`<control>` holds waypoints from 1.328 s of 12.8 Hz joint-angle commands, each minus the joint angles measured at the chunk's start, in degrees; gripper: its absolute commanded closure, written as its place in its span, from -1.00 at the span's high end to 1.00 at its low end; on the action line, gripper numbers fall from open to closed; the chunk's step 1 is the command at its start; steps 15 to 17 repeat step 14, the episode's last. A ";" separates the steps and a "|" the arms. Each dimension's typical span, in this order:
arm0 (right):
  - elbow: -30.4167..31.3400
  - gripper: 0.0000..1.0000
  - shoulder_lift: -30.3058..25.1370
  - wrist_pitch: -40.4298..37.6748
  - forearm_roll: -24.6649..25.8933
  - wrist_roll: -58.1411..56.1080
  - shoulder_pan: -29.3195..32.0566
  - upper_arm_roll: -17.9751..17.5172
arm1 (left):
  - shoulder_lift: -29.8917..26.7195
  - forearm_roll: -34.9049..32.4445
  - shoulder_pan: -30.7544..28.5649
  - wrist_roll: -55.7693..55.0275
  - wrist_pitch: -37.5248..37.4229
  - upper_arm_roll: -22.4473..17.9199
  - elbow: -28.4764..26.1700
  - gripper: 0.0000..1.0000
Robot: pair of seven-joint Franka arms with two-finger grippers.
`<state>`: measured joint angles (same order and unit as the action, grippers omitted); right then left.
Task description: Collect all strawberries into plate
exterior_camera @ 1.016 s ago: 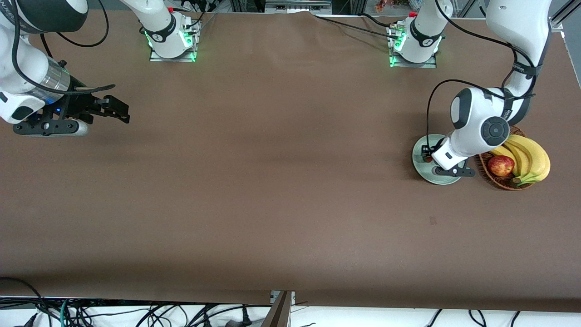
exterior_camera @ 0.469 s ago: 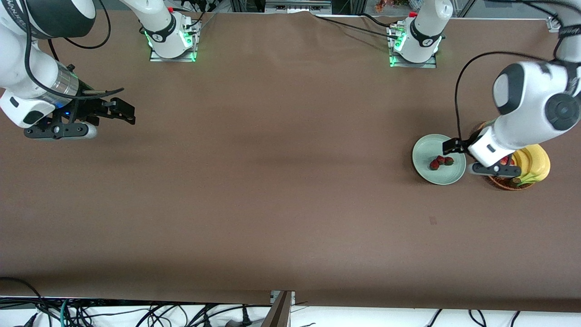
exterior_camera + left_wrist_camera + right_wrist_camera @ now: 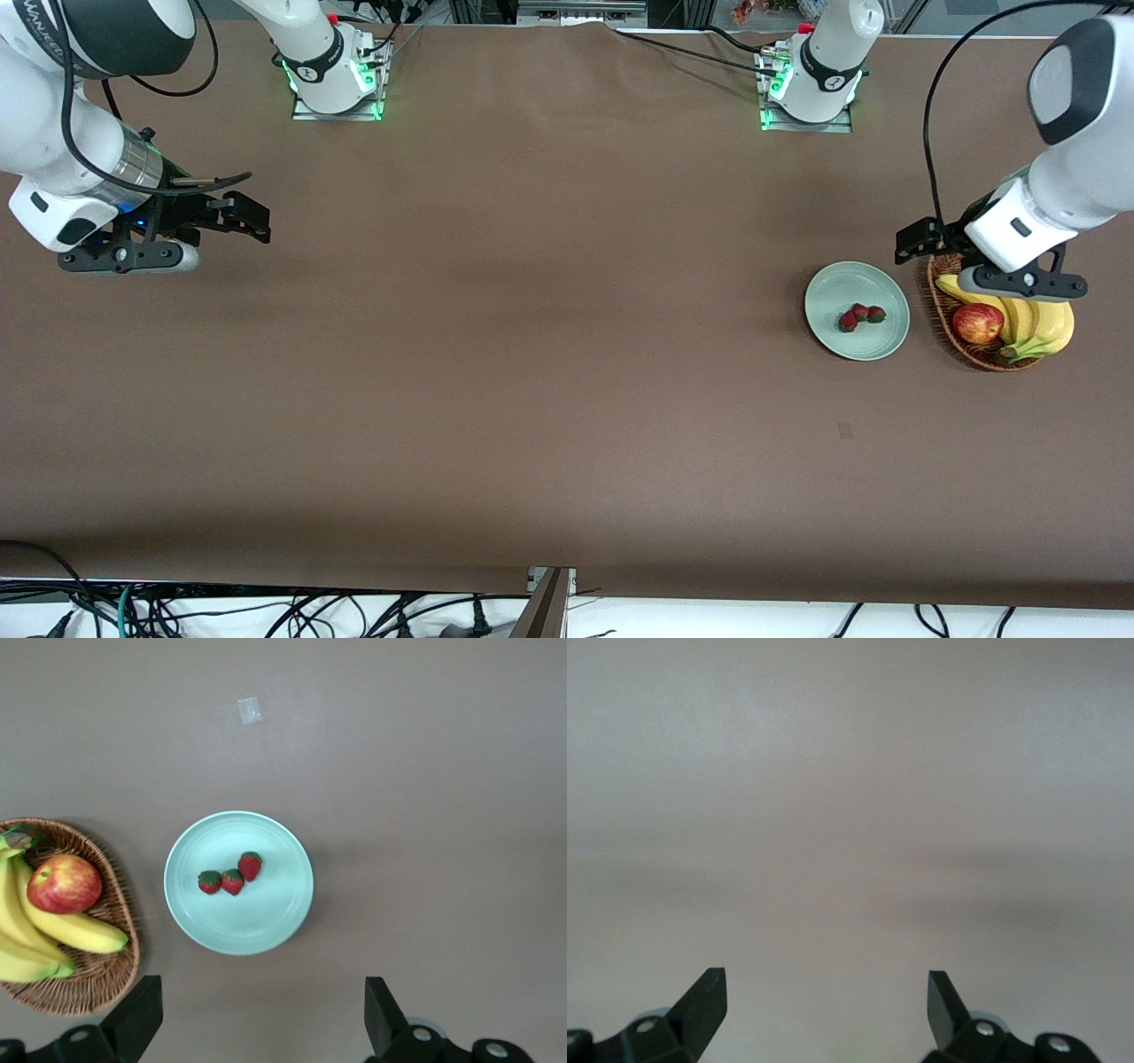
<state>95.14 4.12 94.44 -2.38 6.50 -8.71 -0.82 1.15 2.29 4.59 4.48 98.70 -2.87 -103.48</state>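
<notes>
Front view: three strawberries [image 3: 861, 315] on plate [image 3: 828, 288]; left pincer [image 3: 932, 250] agape, empty, over basket [image 3: 946, 332]; right pincer [image 3: 237, 221] agape, empty, waits; berries prob. soft, light; grip sides gently.

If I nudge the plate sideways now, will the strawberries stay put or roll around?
They would probably shift. The three strawberries lie loose near the middle of the plate, which looks smooth and shallow, so it offers little grip. Their tapered shape suggests wobbling rather than long rolls, and the rim should likely catch them.
</notes>
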 commanded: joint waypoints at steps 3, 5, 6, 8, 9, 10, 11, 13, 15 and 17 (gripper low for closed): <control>-0.21 0.99 0.10 0.30 0.10 0.44 -0.78 -0.06 | 0.78 1.32 -3.09 -1.49 -9.47 4.46 8.89 1.00; -0.21 0.99 0.45 0.39 0.10 0.44 -0.78 -0.06 | 0.79 1.32 -3.27 -0.79 -11.15 4.02 10.05 1.00; -0.21 0.99 0.45 0.39 0.18 0.53 -0.78 -0.06 | 0.70 1.06 -3.44 -0.78 -11.77 4.01 10.14 1.00; -0.21 0.99 0.45 0.39 0.18 0.44 -0.78 -0.06 | 0.70 0.62 -2.13 -0.78 -12.30 2.44 10.23 1.00; -0.30 0.99 0.45 0.39 0.18 0.44 -0.87 -0.06 | 0.78 0.53 -2.04 -0.78 -12.30 2.26 10.23 1.00; -0.21 0.99 0.45 0.39 0.18 0.44 -0.78 -0.06 | 0.79 0.61 -2.56 -1.05 -12.39 2.26 10.31 1.00; -0.21 0.99 0.45 0.30 0.18 0.44 -0.87 -0.06 | 0.79 0.61 -2.74 -1.13 -12.39 2.26 10.40 1.00; -0.30 0.99 0.45 0.30 0.18 0.44 -0.87 -0.06 | 0.87 0.35 -2.74 -0.96 -12.48 2.26 10.58 1.00; -0.21 0.99 0.45 0.13 0.18 0.36 -0.87 -0.06 | 0.96 0.18 -2.74 -1.13 -12.56 2.26 10.58 1.00; -0.21 0.99 0.45 0.13 0.18 0.36 -0.87 -0.06 | 0.96 0.18 -2.74 -1.13 -12.56 2.26 10.58 1.00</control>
